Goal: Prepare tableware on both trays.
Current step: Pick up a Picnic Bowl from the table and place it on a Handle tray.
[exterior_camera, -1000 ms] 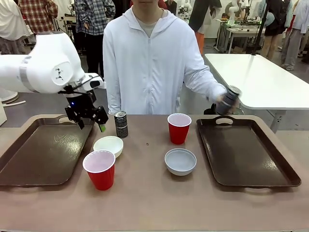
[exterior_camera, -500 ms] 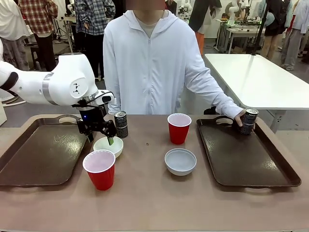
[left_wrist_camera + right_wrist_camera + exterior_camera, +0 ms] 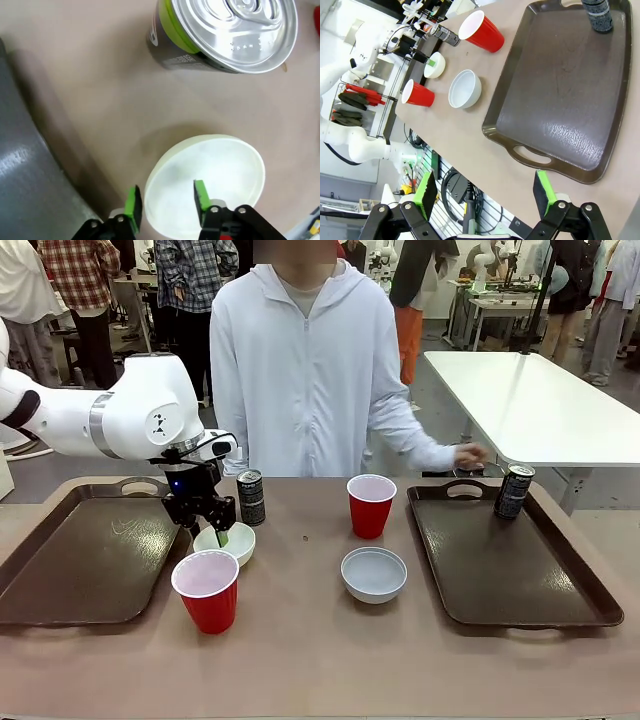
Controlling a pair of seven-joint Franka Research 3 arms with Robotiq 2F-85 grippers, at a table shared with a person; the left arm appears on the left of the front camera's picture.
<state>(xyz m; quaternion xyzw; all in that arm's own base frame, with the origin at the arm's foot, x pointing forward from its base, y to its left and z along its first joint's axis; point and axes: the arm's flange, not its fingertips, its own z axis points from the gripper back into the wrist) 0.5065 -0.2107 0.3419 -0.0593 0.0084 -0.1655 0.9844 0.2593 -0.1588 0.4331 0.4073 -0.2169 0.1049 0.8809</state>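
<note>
left tool (image 3: 166,202) straddles the rim of the white bowl (image 3: 215,170), one side inside the bowl and the other outside. its jaws have narrowed fast over the last sec, but can't tell if the pinch has bitten yet. a sec ago it hung wide open over the inner edge of the left tray (image 3: 80,560). now it's down on the bowl, which sits on the worktop (image 3: 320,670) just beside that tray, w/ a dark can (image 3: 250,497) behind and a red cup (image 3: 206,590) in front.

on the far side, the person's hand (image 3: 470,455) has let go of the second can (image 3: 512,491), now upright at the far corner of the right tray (image 3: 520,590), and is drawing back. right tool (image 3: 485,192) gapes wide and empty, looking down on that tray's near end. the other red cup (image 3: 370,505) and grey-blue bowl (image 3: 374,573) wait btwn the trays.

judgement: one item is placed, and the white bowl looks next, prob. for the left tray.
</note>
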